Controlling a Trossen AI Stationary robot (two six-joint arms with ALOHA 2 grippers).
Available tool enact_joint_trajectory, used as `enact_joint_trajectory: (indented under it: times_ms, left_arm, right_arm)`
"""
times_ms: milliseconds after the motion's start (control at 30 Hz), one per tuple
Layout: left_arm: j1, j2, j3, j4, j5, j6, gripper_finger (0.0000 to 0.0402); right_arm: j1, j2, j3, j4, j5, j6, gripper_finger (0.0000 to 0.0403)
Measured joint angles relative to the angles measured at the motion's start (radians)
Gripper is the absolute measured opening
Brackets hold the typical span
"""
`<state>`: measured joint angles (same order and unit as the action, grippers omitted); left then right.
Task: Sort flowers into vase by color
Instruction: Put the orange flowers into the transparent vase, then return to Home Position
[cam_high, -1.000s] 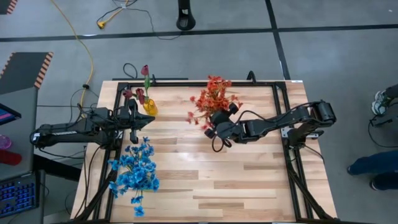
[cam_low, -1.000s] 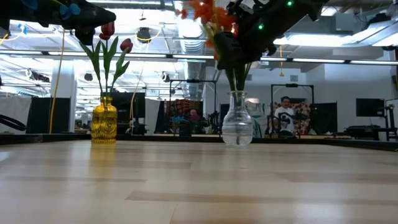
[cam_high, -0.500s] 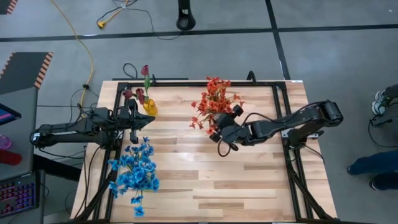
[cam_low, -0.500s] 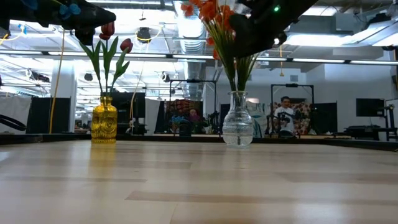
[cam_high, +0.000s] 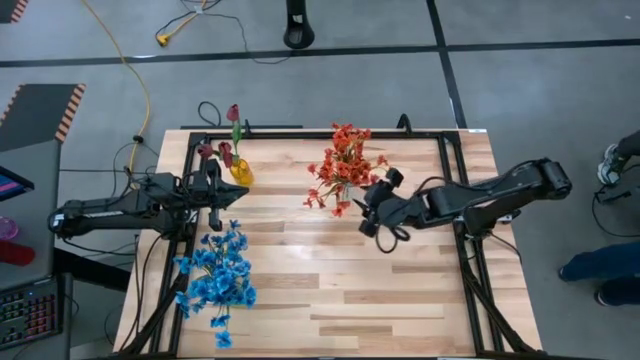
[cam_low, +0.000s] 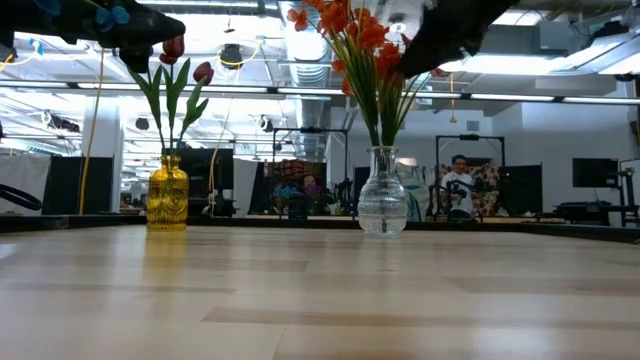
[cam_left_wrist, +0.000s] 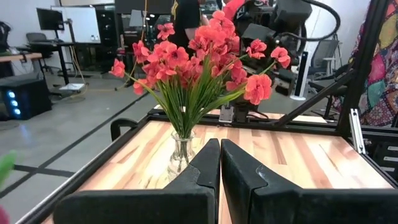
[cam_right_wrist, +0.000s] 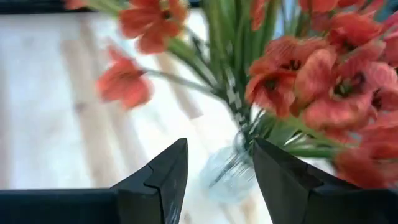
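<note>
I see the bright blue flower clusters (cam_high: 217, 275) standing up above the near-left part of the pale wooden table (cam_high: 390, 290), their long axis running near to far with the blossoms spread toward the near edge. Farther back, my right gripper (cam_high: 376, 207) hangs just right of the orange-red flower bunch (cam_high: 340, 165), its fingers (cam_right_wrist: 158, 177) parted about halfway with nothing between them. That bunch stands upright, stems down in the clear ribbed glass vase (cam_low: 382, 205) at the table's middle, heads fanning upward. My left gripper (cam_high: 214, 193) waits at the left side, fingers (cam_left_wrist: 208, 165) pressed together on nothing. At the far left, the dark maroon tulip buds (cam_low: 190, 60) spread outward from the amber glass bottle vase (cam_low: 168, 200).
</note>
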<state>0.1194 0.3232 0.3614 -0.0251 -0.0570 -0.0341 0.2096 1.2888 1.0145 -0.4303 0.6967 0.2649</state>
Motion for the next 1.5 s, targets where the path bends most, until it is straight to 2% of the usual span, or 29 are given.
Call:
enact_joint_trajectory:
  times_ms: [100, 200, 400, 600, 767, 933, 1100, 1200, 1300, 1500]
  left_arm:
    - [0.000, -0.017, 0.000, -0.007, -0.018, 0.014, 0.0000]
    - [0.000, -0.034, 0.000, -0.023, -0.035, 0.015, 0.0000]
    - [0.000, -0.058, 0.001, -0.084, -0.035, 0.014, 0.0000]
    - [0.000, -0.058, 0.001, -0.144, -0.035, 0.014, 0.0000]
    - [0.000, -0.064, 0.000, -0.184, -0.036, 0.015, 0.0000]
    - [0.000, -0.065, -0.022, -0.151, -0.036, 0.033, 0.0000]
    - [0.000, -0.077, -0.156, 0.061, -0.014, 0.049, 0.0000]
    - [0.000, -0.077, -0.204, 0.133, -0.011, 0.052, 0.0000]
    - [0.000, -0.078, -0.220, 0.132, -0.012, 0.058, 0.0000]
    - [0.001, -0.081, -0.220, 0.119, -0.085, 0.111, 0.0000]
  right_arm:
    - [0.000, -0.065, 0.000, -0.074, -0.064, -0.001, 0.0201]
    - [0.000, -0.135, 0.000, -0.161, -0.071, -0.001, 0.0188]
    - [-0.001, -0.264, -0.019, -0.332, -0.072, 0.009, 0.0134]
    - [-0.001, -0.374, -0.190, -0.315, -0.073, 0.114, 0.0063]
    - [-0.001, -0.468, -0.419, -0.052, -0.154, 0.134, 0.0017]
    - [-0.018, -0.544, -0.633, 0.369, -0.266, -0.033, 0.0027]
    - [-0.084, -0.586, -0.794, 0.729, -0.418, -0.145, 0.0052]
    - [-0.135, -0.604, -0.850, 0.808, -0.486, -0.161, 0.0047]
    - [-0.187, -0.626, -0.877, 0.805, -0.527, -0.161, 0.0034]
    - [-0.282, -0.699, -0.941, 0.801, -0.599, -0.161, 0.0020]
